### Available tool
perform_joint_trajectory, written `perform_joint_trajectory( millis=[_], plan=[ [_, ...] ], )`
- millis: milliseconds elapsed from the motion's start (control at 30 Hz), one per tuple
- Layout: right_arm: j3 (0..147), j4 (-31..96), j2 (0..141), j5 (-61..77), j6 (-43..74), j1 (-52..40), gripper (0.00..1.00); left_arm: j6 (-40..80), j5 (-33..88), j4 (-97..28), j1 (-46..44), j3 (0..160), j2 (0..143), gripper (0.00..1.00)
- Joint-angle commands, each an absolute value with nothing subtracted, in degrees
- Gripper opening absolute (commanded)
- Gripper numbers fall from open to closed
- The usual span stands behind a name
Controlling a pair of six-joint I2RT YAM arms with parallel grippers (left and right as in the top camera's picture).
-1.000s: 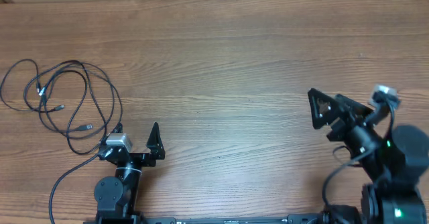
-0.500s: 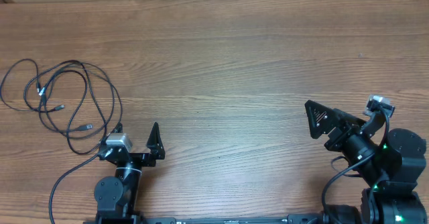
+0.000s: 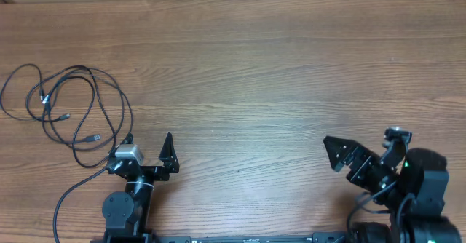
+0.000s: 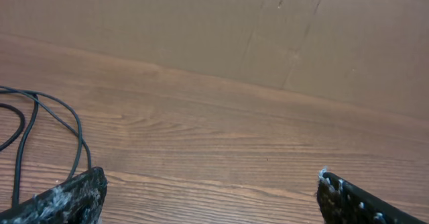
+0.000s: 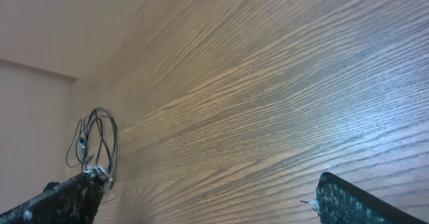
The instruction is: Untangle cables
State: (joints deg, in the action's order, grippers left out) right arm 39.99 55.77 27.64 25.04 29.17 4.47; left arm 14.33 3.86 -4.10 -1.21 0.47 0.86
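Both claws first. The left gripper [image 4: 211,176] has its two black fingers spread as wide as they go, with nothing but bare wood between them. Same with the right gripper [image 5: 210,178]: wide open and holding nothing, still moving at about 5 o'clock, well above the light brown wood-grain table [image 3: 255,68]. The thin black cables with small silver plug tips [image 3: 67,116] sit at about 9 o'clock on the table, at roughly 10 o'clock from the left claw and near it but not touching. They're well apart from the right one. They lie in loose overlapping loops, with a few crossings in the middle. So by my read the untangling hasn't started. Every bit of grabbing an end and drawing each cord clear is left to do.
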Motion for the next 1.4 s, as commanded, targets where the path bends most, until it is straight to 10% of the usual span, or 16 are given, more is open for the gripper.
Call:
perform_joint_trajectory(
  millis=[0,1367],
  plan=[
    [35.9,55.7,22.0,24.5,28.7,4.6,1.0,12.6,4.1,-4.2,-1.5,0.3,0.3,1.0],
    [14.9,51.8,0.2,24.5,28.7,-0.7,1.0,12.6,4.1,-4.2,-1.5,0.3,0.3,1.0]
  ],
)
